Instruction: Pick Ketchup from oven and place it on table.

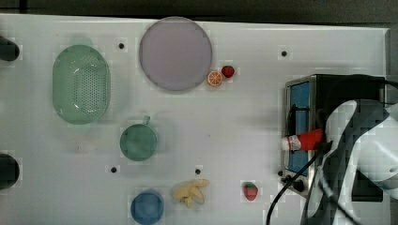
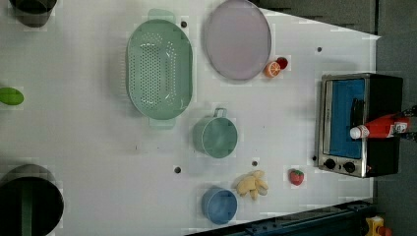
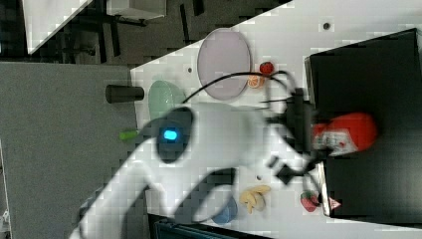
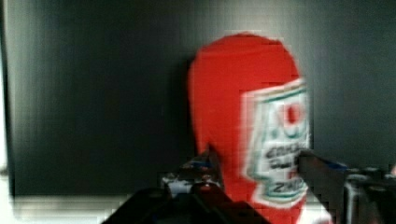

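Ketchup (image 2: 381, 128): one red squeeze bottle with a white cap is held on its side above the roof of the one black toaster oven (image 2: 388, 88), cap pointing over the glass door. Gripper (image 4: 259, 175) straddles the bottle near its label, a finger (image 4: 320, 175) against each side, jaws partly closed on it. One white table (image 1: 234, 122) carries one lilac plate (image 1: 175, 53), one green colander (image 1: 81, 84), one green cup (image 1: 138, 141), one blue bowl (image 1: 147, 207), one banana bunch (image 1: 191, 191), two strawberries (image 1: 250, 191), and one orange slice (image 1: 215, 78). The white arm (image 1: 361, 154) hangs over the oven's rear, well apart from the tableware.
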